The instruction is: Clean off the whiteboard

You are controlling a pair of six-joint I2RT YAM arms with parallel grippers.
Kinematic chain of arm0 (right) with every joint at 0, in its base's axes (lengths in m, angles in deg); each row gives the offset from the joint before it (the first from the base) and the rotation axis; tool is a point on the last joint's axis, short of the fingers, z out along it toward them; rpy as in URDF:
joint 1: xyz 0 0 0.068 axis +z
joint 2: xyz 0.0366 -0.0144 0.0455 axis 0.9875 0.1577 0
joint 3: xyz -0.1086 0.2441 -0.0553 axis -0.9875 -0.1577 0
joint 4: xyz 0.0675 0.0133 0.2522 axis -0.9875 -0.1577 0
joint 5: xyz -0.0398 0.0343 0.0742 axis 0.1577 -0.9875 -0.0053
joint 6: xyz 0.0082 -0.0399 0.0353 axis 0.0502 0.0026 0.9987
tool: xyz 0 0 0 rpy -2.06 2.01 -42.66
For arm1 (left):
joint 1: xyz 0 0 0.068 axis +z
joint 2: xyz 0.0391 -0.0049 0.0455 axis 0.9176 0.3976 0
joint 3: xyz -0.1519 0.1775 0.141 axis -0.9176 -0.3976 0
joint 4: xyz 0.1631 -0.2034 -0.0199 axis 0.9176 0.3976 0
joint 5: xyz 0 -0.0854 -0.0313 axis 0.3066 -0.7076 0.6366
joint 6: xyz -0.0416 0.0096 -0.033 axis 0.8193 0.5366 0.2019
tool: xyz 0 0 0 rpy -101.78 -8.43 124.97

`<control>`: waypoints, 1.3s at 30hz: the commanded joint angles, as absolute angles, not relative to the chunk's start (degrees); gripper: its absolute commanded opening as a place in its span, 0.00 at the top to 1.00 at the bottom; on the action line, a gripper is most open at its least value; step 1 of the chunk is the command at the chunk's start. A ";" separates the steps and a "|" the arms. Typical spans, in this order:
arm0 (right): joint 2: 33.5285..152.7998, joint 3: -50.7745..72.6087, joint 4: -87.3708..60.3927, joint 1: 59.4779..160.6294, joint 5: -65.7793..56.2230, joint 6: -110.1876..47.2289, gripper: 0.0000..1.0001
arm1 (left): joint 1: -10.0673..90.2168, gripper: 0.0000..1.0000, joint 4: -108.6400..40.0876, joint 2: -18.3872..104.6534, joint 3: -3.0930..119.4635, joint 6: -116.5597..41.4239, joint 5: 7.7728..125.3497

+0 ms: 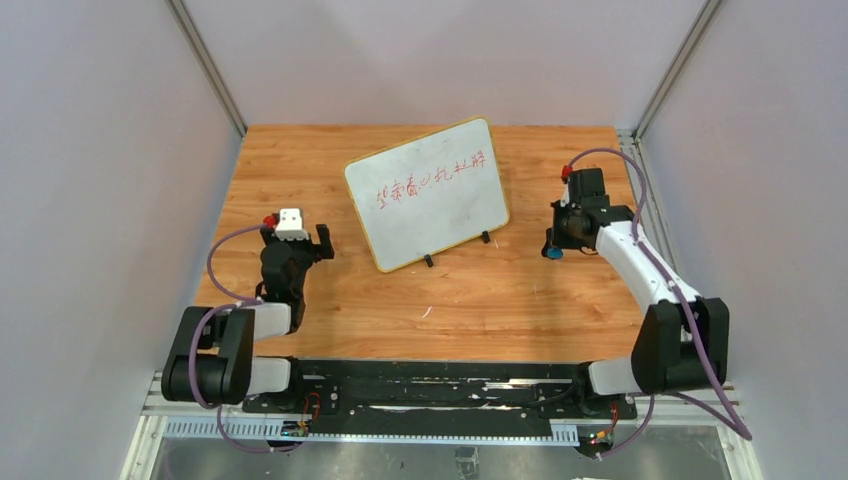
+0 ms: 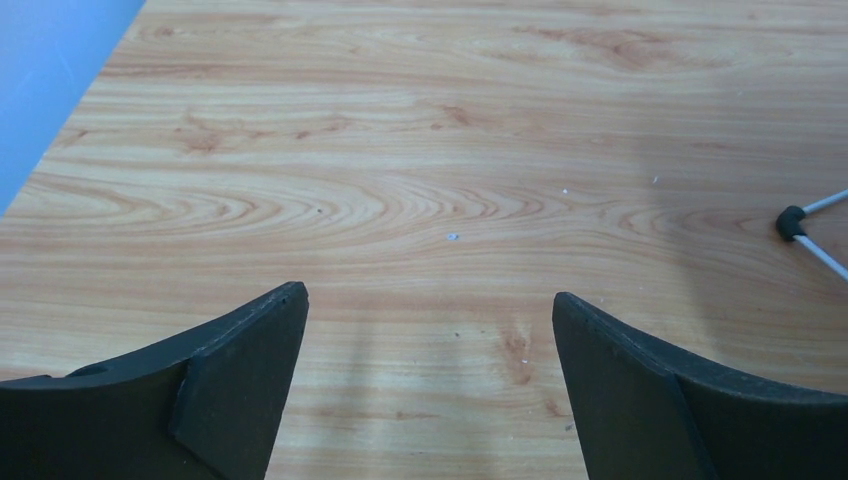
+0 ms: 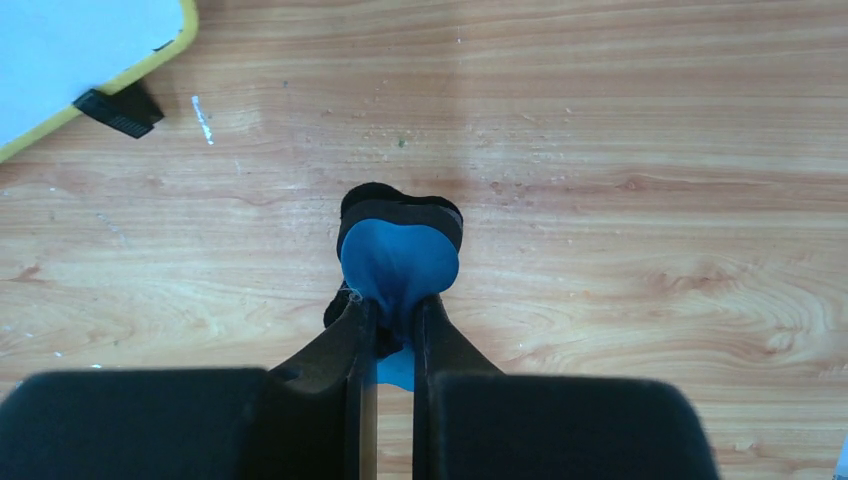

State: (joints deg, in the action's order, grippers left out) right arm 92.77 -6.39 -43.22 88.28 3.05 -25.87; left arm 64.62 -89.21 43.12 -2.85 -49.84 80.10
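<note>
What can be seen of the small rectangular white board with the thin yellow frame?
The small rectangular white board has a thin yellow frame, rounded corners and black feet. Its surface is clean white, with a line of red handwriting across the middle. It stands propped and askew at the far middle of the wooden table, which only its feet touch.

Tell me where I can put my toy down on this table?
The widest bare wood is the near strip of the table, between the whiteboard and the arm bases. More lies at the far left corner, beyond the left gripper. It is tighter on the right, where the right gripper holds a blue eraser near the whiteboard.
</note>
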 commanded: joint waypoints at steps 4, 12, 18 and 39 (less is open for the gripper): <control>84.71 -9.38 -46.87 90.34 4.35 -24.34 1.00 | 66.44 0.02 -64.78 33.00 5.58 -52.19 73.27; 81.71 -11.31 -46.05 91.05 2.76 -24.64 0.99 | 69.90 0.12 -44.76 27.96 15.76 -56.24 54.09; 82.90 -11.41 -45.62 91.97 2.19 -25.61 1.00 | 72.33 0.22 -41.07 27.92 18.14 -58.41 41.79; 89.86 -5.39 -43.94 98.42 3.04 -25.04 0.99 | 80.02 0.37 -59.33 49.93 29.87 -37.26 14.93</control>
